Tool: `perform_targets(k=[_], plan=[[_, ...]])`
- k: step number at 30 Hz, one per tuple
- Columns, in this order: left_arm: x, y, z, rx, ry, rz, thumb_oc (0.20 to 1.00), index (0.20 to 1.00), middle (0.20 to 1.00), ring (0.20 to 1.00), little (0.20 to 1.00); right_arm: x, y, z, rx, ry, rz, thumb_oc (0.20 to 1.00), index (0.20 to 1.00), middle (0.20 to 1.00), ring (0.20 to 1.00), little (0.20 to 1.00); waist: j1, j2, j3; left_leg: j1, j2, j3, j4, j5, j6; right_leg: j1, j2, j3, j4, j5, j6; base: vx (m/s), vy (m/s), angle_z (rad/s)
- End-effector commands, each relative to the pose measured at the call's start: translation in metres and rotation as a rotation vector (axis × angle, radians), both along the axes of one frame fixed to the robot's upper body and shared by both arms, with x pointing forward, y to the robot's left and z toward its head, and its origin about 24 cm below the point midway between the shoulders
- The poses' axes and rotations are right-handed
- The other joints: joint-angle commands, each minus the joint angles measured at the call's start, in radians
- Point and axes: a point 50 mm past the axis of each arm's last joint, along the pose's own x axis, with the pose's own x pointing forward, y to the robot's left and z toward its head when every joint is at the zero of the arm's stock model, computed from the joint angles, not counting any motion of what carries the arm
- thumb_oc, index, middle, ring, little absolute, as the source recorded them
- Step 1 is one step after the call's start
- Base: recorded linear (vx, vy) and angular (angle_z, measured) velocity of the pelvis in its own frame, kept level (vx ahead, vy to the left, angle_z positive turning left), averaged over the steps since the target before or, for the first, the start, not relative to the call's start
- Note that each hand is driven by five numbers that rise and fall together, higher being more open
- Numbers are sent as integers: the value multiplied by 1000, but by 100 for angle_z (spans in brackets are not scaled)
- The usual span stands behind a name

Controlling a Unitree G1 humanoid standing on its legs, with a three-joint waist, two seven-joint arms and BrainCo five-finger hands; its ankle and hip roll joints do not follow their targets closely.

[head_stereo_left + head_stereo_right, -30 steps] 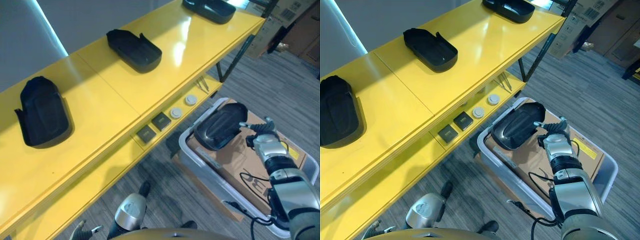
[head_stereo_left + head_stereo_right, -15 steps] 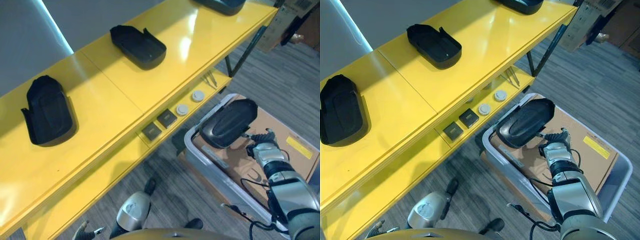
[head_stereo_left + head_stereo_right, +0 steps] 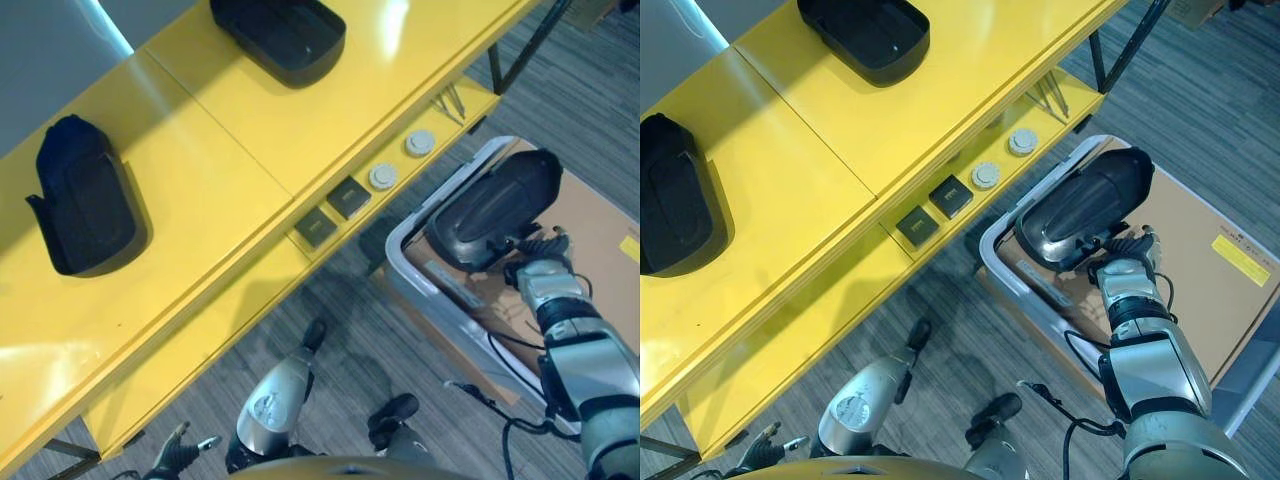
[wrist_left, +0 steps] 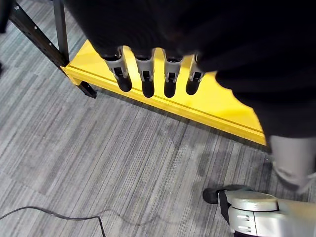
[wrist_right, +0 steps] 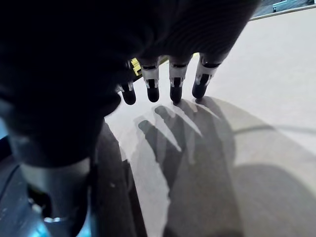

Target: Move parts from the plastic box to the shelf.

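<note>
The black part [image 3: 1085, 208] in play sits at the end of the robot's right hand [image 3: 1123, 262], lying on the cardboard in the grey plastic box [image 3: 408, 285] and tilted, its glossy underside facing the camera. The hand is at the part's edge, and the head views do not show whether or how it grips. In the right wrist view the fingers [image 5: 174, 81] hang fairly straight over a pale surface with nothing caught between their tips; whether the thumb pinches the part cannot be told.

On the yellow shelf [image 3: 230, 175] two similar black parts already lie on the top board: one [image 3: 82, 195] far to the robot's left, another [image 3: 282, 32] further along at the upper edge of the view. That suggests the job is well under way, with bare shelf between and in front of those two. The box bottom shows brown cardboard [image 3: 1200, 290]; no other parts are seen in it.

Small black squares [image 3: 332, 212] and round discs [image 3: 400, 160] rest on the lower shelf board. The left hand [image 4: 155, 74] hangs loose-fingered and empty over the floor near the shelf's foot.

What remains appears to be lifting the part, then carrying it across and setting it down on the top board.
</note>
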Motion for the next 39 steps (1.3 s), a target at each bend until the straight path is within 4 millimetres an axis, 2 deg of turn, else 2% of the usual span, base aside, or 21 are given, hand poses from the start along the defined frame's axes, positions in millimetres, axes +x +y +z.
perform_targets(k=[1, 2, 18, 24, 26, 27, 30, 32, 34, 35, 37, 39], plan=[[-9, 11, 2, 13, 16, -2, 1000, 1000, 1000, 1000, 1000, 2, -11, 28, -89, -58, 9, 589, 589, 589, 589, 589, 19, 10, -19, -40, -2, -34, 1, -73, -14, -36, -17, 64, 79, -76, 42, -74, 20, -1], [-7, 10, 2, 12, 5, -5, 1000, 1000, 1000, 1000, 1000, 2, -10, 28, -83, -58, 5, 200, 200, 200, 200, 200, 18, 10, -15, -42, -2, -31, 1, -73, -14, -39, -17, 66, 80, -76, 41, -49, 8, -1], [-6, 12, 4, -24, -31, 43, 1000, 1000, 1000, 1000, 1000, -8, -22, 22, -56, -50, -29, 200, 200, 200, 200, 200, 11, -6, -25, -19, 16, -17, 0, -80, -20, -15, -11, 55, 76, -80, 41, -5, -34, 0], [5, 16, 14, -109, -175, 127, 1000, 1000, 1000, 1000, 1000, -8, -18, 21, -39, -94, 13, 200, 200, 200, 200, 200, -1, -20, -53, 25, 33, -4, -17, -79, -29, 34, 1, 45, 45, -76, 41, 17, -88, -2], [18, 16, 21, -172, -262, 156, 1000, 1000, 1000, 1000, 1000, -5, -13, 23, -36, -123, 43, 200, 200, 200, 200, 200, -9, -25, -71, 51, 40, 4, -30, -78, -34, 59, 8, 43, 27, -72, 43, 53, -102, -4], [33, 16, 29, -240, -332, 175, 1000, 1000, 1000, 1000, 1000, -5, -8, 23, -35, -135, 72, 200, 200, 200, 200, 200, -15, -31, -88, 72, 45, 11, -43, -77, -37, 84, 16, 42, 5, -69, 43, 77, -138, -1], [55, 13, 43, -354, -418, 185, 1000, 1000, 1000, 1000, 1000, -4, 0, 22, -28, -152, 111, 200, 200, 200, 200, 200, -20, -37, -108, 101, 53, 18, -55, -75, -42, 115, 25, 42, -18, -61, 43, 67, -111, -3], [76, 7, 59, -486, -490, 171, 1000, 1000, 1000, 1000, 1000, -2, 12, 22, -29, -171, 162, 200, 200, 200, 200, 200, -27, -41, -128, 124, 59, 25, -63, -77, -43, 138, 32, 46, -33, -56, 42, 52, -121, -4], [116, -13, 94, -696, -551, 81, 1000, 1000, 1000, 1000, 1000, -1, 37, 16, -7, -185, 240, 200, 200, 200, 200, 200, -44, -46, -165, 150, 64, 34, -69, -61, -36, 163, 48, 54, -61, -26, 28, 38, -123, -4], [116, -13, 94, -696, -551, 81, 1000, 1000, 1000, 1000, 1000, -1, 37, 16, -7, -184, 240, 200, 200, 200, 200, 200, -44, -46, -165, 151, 65, 34, -70, -61, -36, 164, 48, 54, -61, -26, 28, 91, -103, -9], [145, -42, 117, -844, -534, -14, 1000, 1000, 1000, 1000, 1000, 4, 68, 7, 31, -183, 310, 200, 200, 200, 200, 200, -65, -49, -198, 186, 70, 43, -79, -62, -35, 187, 64, 76, -79, -20, 23, 97, -80, -12], [155, -55, 125, -889, -520, -77, 1000, 1000, 1000, 1000, 1000, 6, 81, 2, 45, -184, 331, 200, 200, 200, 200, 200, -74, -51, -211, 198, 72, 46, -81, -63, -34, 196, 69, 87, -85, -17, 21, 78, -58, -19]])
